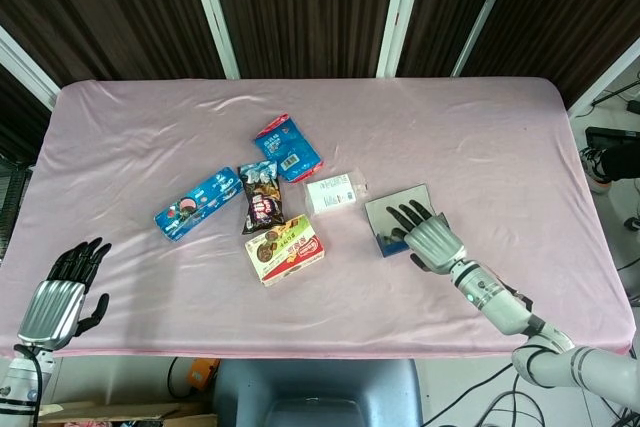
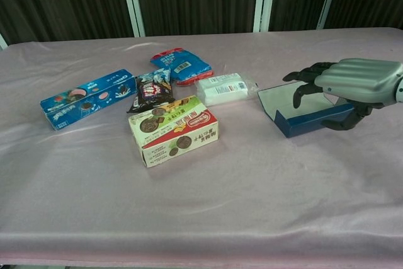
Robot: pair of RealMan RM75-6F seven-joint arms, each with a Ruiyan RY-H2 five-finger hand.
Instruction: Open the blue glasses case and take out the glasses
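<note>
The blue glasses case (image 1: 386, 244) (image 2: 308, 121) lies open right of the table's middle, its lid (image 1: 393, 208) (image 2: 277, 98) tipped back with the pale lining showing. My right hand (image 1: 432, 237) (image 2: 359, 81) hovers low over the case from the right. Its dark fingers (image 2: 306, 77) are spread above the inside and the thumb hangs in front of the blue wall. Nothing shows held in it. The hand hides the glasses. My left hand (image 1: 60, 294) hovers above the near left table edge, fingers apart and empty, seen in the head view only.
Left of the case lie a white packet (image 1: 333, 193) (image 2: 221, 88), a cookie box (image 1: 286, 248) (image 2: 174, 129), a dark snack bag (image 1: 261, 197), a blue-red packet (image 1: 287, 147) and a long blue biscuit box (image 1: 196, 203) (image 2: 87, 98). Pink cloth covers the table.
</note>
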